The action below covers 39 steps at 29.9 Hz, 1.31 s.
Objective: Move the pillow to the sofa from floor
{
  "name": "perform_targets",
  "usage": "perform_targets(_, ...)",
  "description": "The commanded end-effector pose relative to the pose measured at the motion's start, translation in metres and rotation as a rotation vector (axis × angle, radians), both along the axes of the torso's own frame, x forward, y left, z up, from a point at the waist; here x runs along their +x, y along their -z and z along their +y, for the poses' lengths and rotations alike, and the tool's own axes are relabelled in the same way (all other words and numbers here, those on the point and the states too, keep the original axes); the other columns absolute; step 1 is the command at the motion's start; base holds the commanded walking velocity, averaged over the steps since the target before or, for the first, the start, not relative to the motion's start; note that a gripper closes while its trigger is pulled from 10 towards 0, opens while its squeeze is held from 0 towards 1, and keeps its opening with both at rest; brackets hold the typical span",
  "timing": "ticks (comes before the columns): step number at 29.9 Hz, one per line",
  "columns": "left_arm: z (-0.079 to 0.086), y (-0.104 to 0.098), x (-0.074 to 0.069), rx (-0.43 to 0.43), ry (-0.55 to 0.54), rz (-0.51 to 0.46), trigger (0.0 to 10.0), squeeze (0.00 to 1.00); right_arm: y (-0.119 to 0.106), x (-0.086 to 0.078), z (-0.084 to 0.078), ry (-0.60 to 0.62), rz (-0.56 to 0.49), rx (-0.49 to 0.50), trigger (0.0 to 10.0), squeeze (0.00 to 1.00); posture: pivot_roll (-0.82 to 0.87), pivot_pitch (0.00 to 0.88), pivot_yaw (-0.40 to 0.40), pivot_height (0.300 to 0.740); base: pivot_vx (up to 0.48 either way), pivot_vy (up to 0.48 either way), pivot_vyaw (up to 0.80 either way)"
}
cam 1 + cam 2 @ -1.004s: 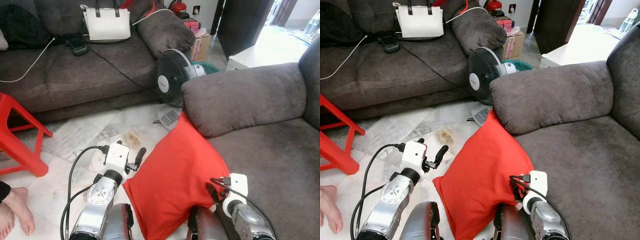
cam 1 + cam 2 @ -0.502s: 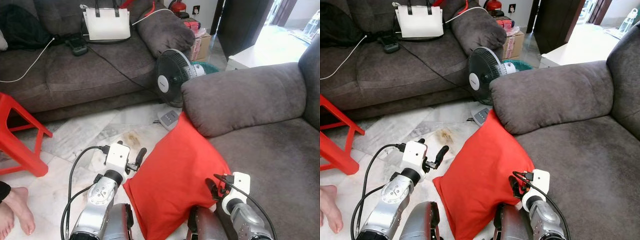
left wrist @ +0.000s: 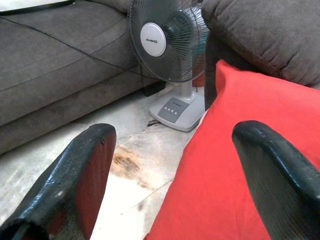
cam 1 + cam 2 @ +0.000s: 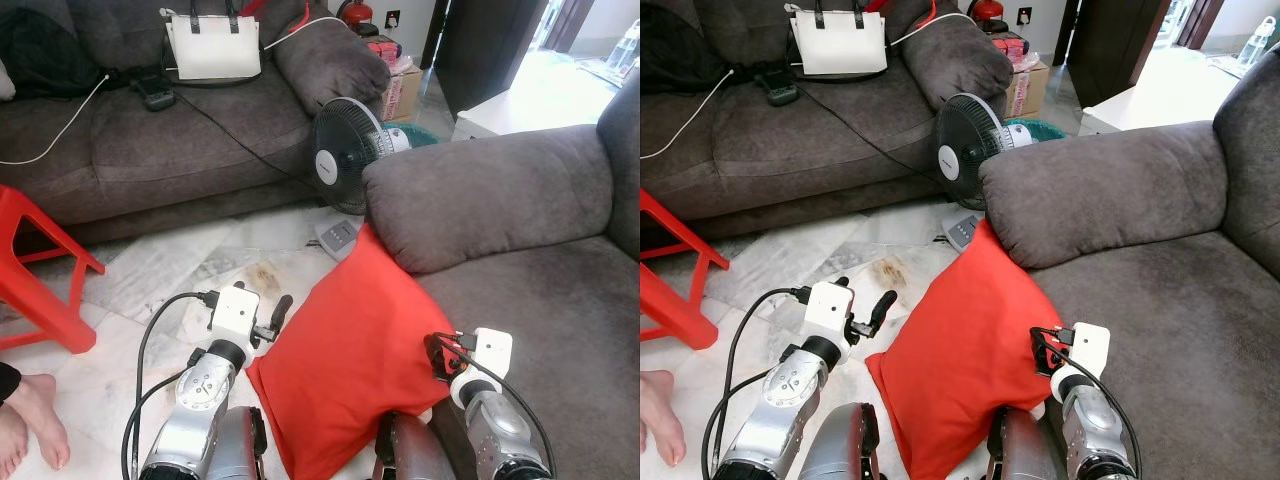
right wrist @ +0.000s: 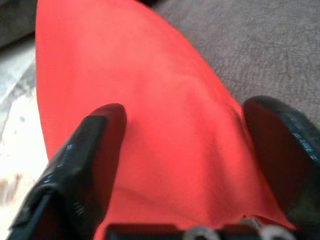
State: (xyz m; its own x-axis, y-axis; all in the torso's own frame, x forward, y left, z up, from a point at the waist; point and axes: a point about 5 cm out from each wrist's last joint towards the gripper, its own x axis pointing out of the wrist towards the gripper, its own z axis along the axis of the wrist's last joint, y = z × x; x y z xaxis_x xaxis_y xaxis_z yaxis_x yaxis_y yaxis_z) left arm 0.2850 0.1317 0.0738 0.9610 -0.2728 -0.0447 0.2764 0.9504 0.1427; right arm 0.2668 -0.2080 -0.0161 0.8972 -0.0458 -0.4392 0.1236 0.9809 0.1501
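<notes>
Red pillow (image 4: 355, 365) leans on the sofa (image 4: 520, 260) front, bottom on the floor (image 4: 150, 270), both tools spread, right tool (image 5: 185, 150) straddling its edge, left tool (image 3: 175, 165) beside it: a thin pinch may slip.

Ahead of the left pincer (image 3: 165, 165), beyond its spread fingers, the fan (image 3: 167, 42) carries a small brand word on the white hub at the middle of its grille; it seems to read "KHIND", though the letters are tiny and soft. The row of buttons on the fan's base bears no marking that can be made out. The white bag (image 4: 214, 45) on the far sofa (image 4: 150, 130) shows no readable lettering.
</notes>
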Motion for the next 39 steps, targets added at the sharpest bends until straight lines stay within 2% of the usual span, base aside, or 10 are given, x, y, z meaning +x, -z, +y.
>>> perform_targets(1, -0.001, 0.006, -0.003, 0.007, 0.003, 0.026, 10.0, 0.00, -0.002, 0.002, -0.002, -0.002, 0.006, -0.038, 10.0, 0.00, 0.16, 0.086, -0.041, 0.594, 0.000, 0.000, 0.00)
perform_targets(9, -0.001, 0.006, -0.004, 0.009, 0.000, 0.027, 10.0, 0.00, -0.002, 0.004, -0.001, 0.024, 0.020, -0.095, 10.0, 0.00, 0.17, 0.086, -0.042, 0.594, 0.000, 0.000, 0.00)
perform_targets(11, -0.001, 0.006, -0.004, 0.008, 0.001, 0.031, 10.0, 0.00, 0.002, 0.001, -0.007, 0.048, 0.080, -0.139, 10.0, 0.00, 0.17, 0.086, -0.042, 0.594, 0.000, 0.000, 0.00)
perform_targets(13, -0.001, 0.007, -0.004, 0.008, 0.002, 0.035, 10.0, 0.00, 0.004, -0.002, -0.012, 0.090, 0.097, -0.117, 10.0, 0.00, 0.17, 0.088, -0.042, 0.594, 0.000, 0.000, 0.00)
perform_targets(21, -0.001, 0.008, -0.005, 0.006, 0.007, 0.044, 10.0, 0.00, 0.012, -0.012, -0.020, 0.094, 0.171, -0.133, 10.0, 0.00, 0.16, 0.087, -0.042, 0.594, 0.000, 0.000, 0.00)
perform_targets(25, -0.001, 0.009, -0.005, 0.004, 0.014, 0.053, 10.0, 0.00, 0.017, -0.018, -0.023, 0.096, 0.212, -0.092, 10.0, 0.00, 0.16, 0.088, -0.041, 0.594, 0.000, 0.000, 0.00)
perform_targets(31, -0.001, 0.012, -0.006, 0.001, 0.017, 0.068, 10.0, 0.00, 0.020, -0.021, -0.020, 0.080, 0.220, -0.009, 10.0, 0.00, 0.16, 0.087, -0.039, 0.594, 0.000, 0.000, 0.00)
perform_targets(33, 0.000, 0.013, -0.006, 0.000, 0.017, 0.072, 10.0, 0.00, 0.022, -0.022, -0.018, 0.087, 0.221, 0.045, 10.0, 0.00, 0.16, 0.087, -0.039, 0.594, 0.000, 0.000, 0.00)
perform_targets(36, 0.000, 0.013, -0.006, -0.001, 0.017, 0.074, 10.0, 0.00, 0.022, -0.022, -0.018, 0.089, 0.220, 0.053, 10.0, 0.00, 0.17, 0.087, -0.039, 0.594, 0.000, 0.000, 0.00)
perform_targets(39, 0.000, 0.014, -0.006, -0.008, 0.013, 0.084, 10.0, 0.00, 0.023, -0.021, -0.013, 0.122, 0.211, 0.152, 10.0, 0.00, 0.17, 0.088, -0.039, 0.594, 0.000, 0.000, 0.00)
